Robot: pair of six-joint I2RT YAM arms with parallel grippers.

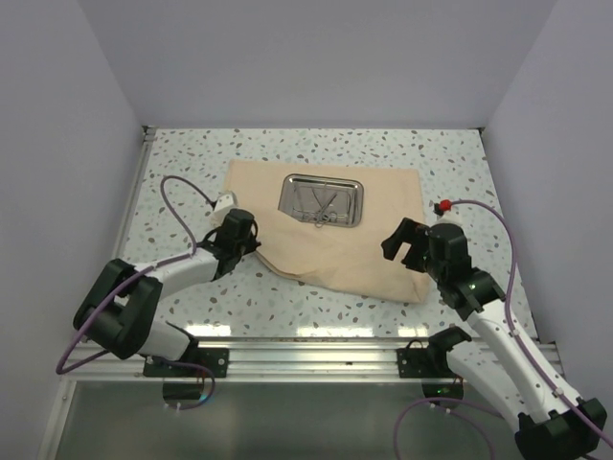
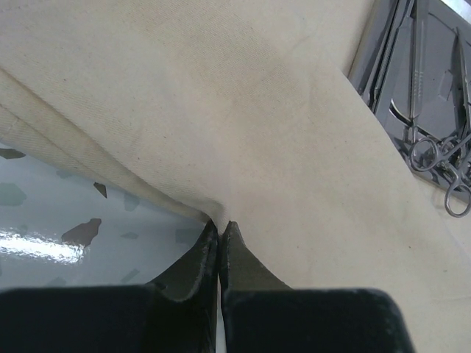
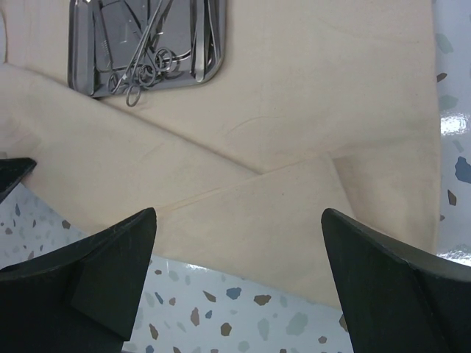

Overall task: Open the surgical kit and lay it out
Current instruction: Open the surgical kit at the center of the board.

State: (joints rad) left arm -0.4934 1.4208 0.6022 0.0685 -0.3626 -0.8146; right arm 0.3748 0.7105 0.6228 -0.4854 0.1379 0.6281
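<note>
Only close-up, left end effector (image 2: 220,225) pinching cloth (image 2: 221,110)

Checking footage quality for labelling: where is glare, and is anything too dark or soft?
Left wrist view: bright glare patch on the table; the left gripper, pinching the cloth wrap, is dark, the steel tray slightly soft. Right wrist view: glare at the table's right edge, right gripper near-black. Top external view: even light, faint shadows.
</note>
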